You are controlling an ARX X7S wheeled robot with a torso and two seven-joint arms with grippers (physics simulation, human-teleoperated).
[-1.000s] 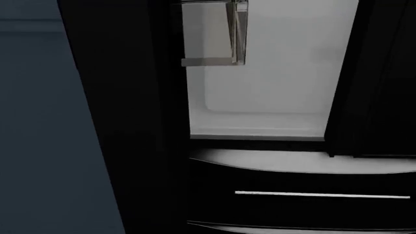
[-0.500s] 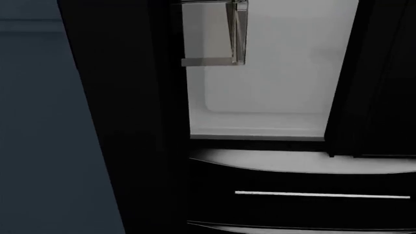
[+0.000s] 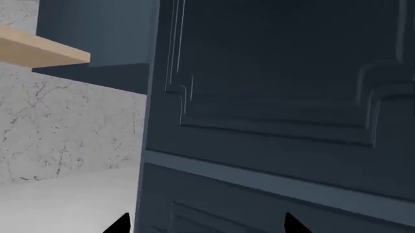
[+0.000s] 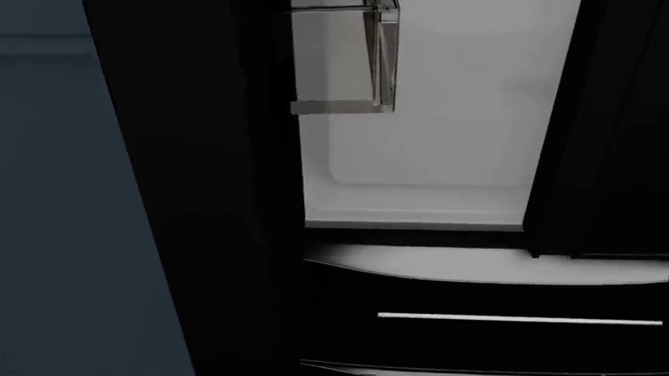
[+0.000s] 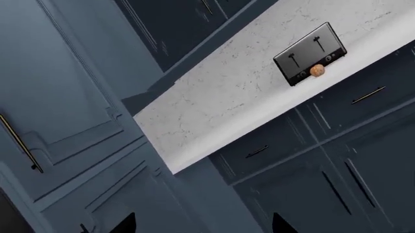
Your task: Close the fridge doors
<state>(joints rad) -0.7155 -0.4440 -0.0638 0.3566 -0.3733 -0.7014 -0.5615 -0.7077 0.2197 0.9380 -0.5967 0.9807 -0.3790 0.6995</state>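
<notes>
Black fridge doors (image 4: 199,196) ajar, no pincer alongside

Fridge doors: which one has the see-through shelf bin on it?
The left door. A clear bin sticks out from its inner side, against the white fridge lining. The right door shows no bin here.

Left gripper (image 3: 204,224) shows two dark fingertips set apart; right gripper (image 5: 202,224) likewise, jaws spread, nothing held

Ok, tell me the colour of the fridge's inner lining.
White, seen best in the head view between the fridge doors.
</notes>
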